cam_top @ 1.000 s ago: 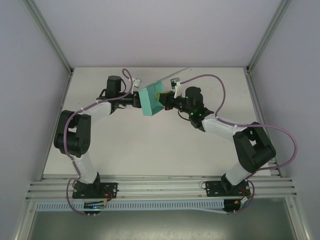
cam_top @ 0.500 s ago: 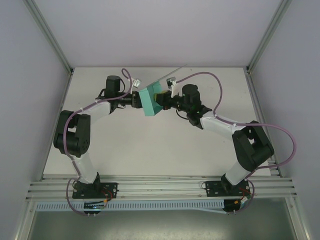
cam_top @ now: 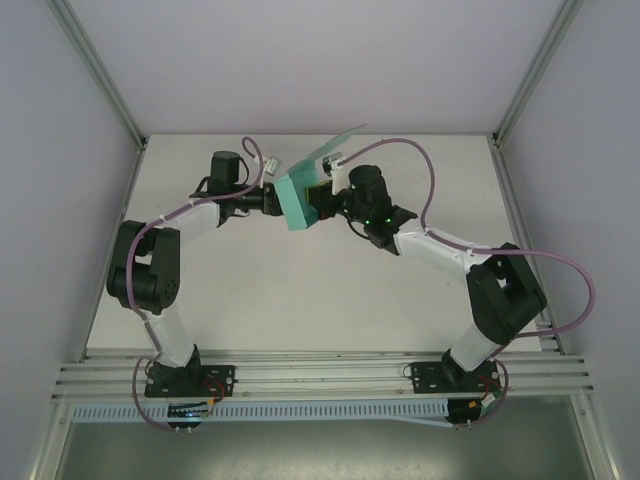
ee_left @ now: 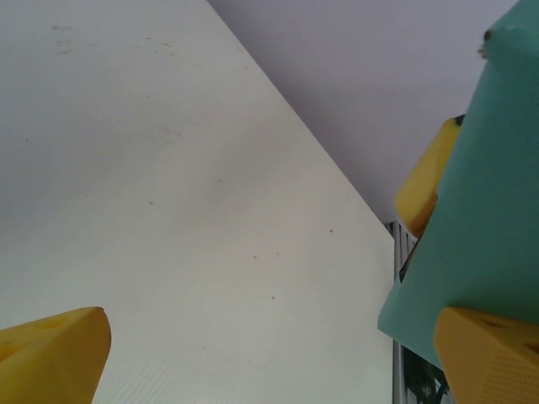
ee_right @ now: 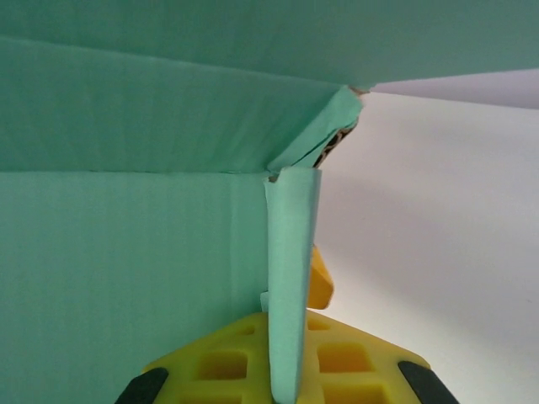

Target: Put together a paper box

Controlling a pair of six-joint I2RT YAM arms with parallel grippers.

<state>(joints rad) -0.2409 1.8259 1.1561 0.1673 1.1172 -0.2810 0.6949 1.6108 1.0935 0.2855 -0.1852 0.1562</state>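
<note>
The teal-green paper box (cam_top: 298, 200) hangs above the table's far middle, part-folded, with one long flap (cam_top: 340, 143) sticking up toward the back wall. My right gripper (cam_top: 322, 196) is shut on a thin upright flap (ee_right: 290, 252) of it, and the card's edge runs down between the yellow pads (ee_right: 227, 364). My left gripper (cam_top: 274, 200) is at the box's left side and stands open. In the left wrist view its yellow fingers (ee_left: 52, 352) are far apart, and the teal card (ee_left: 480, 210) rests against the right-hand one (ee_left: 493, 353).
The white table (cam_top: 300, 300) lies below both arms, with grey walls close on the left, right and back. An aluminium rail (cam_top: 320, 375) carrying both arm bases runs along the near edge. Purple cables (cam_top: 430, 170) loop over the arms.
The right wrist has rolled and pushed left toward the box. The box has shifted slightly left, and its long flap now points higher toward the back wall.
</note>
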